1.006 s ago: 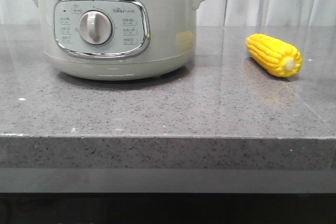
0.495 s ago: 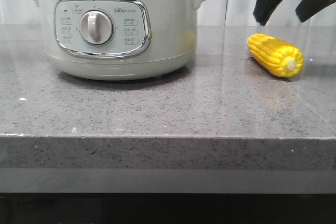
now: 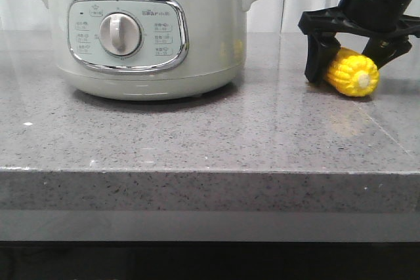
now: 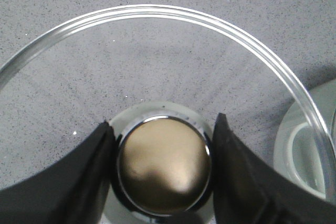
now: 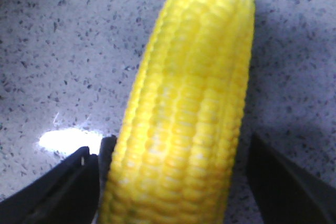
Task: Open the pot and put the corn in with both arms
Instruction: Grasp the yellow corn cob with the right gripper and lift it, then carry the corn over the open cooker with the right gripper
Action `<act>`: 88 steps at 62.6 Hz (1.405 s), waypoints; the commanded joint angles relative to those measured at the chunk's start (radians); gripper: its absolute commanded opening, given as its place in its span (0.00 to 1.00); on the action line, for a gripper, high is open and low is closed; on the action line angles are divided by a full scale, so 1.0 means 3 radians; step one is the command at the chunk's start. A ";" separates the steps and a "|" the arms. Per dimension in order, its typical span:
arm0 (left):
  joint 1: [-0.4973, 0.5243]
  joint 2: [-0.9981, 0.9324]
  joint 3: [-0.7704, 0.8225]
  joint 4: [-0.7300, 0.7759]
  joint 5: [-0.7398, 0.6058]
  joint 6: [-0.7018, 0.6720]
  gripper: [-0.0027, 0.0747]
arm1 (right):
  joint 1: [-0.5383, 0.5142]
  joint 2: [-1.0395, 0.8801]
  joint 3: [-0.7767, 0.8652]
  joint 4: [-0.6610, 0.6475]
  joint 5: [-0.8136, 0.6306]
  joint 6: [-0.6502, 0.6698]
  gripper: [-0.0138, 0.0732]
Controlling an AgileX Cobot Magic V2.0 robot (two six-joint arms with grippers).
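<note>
Half the corn (image 3: 354, 74) hidden behind right gripper (image 3: 349, 63).

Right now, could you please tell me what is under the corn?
The corn lies on the speckled grey counter, with the right pincer astride it. The contact patch beneath it is hidden.

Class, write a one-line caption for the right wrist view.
Open right gripper straddling the corn lying on the speckled countertop.
</note>
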 commanded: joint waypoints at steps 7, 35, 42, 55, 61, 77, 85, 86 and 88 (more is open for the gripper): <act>0.0003 -0.0214 -0.0136 -0.0089 -0.0241 -0.0041 0.16 | 0.0007 -0.0160 -0.0118 0.0018 -0.0073 -0.0003 0.72; 0.0003 -0.0214 -0.0136 -0.0089 -0.0229 -0.0041 0.16 | 0.0007 -0.0160 -0.0118 0.0018 -0.0069 -0.0003 0.39; 0.0003 -0.0214 -0.0136 -0.0089 -0.0229 -0.0041 0.16 | 0.0007 -0.0170 -0.0118 0.0018 -0.0093 -0.0003 0.39; 0.0003 -0.0214 -0.0136 -0.0089 -0.0221 -0.0041 0.16 | 0.0007 -0.0208 -0.0118 0.0018 -0.0082 -0.0003 0.39; 0.0003 -0.0214 -0.0136 -0.0089 -0.0221 -0.0041 0.16 | 0.0007 -0.0257 -0.0121 0.0018 -0.0085 -0.0003 0.39; 0.0003 -0.0207 -0.0136 -0.0089 -0.0221 -0.0041 0.16 | 0.0007 -0.0440 -0.0358 0.0014 -0.0029 -0.0003 0.39; 0.0003 -0.0202 -0.0136 -0.0089 -0.0221 -0.0041 0.16 | 0.0007 -0.0532 -0.0537 0.0014 0.0010 -0.0003 0.39; 0.0003 -0.0202 -0.0136 -0.0089 -0.0221 -0.0041 0.16 | 0.0007 -0.0541 -0.0556 0.0014 0.0014 -0.0003 0.39; 0.0003 -0.0202 -0.0136 -0.0089 -0.0221 -0.0041 0.16 | 0.0007 -0.0549 -0.0594 0.0014 0.0028 -0.0003 0.39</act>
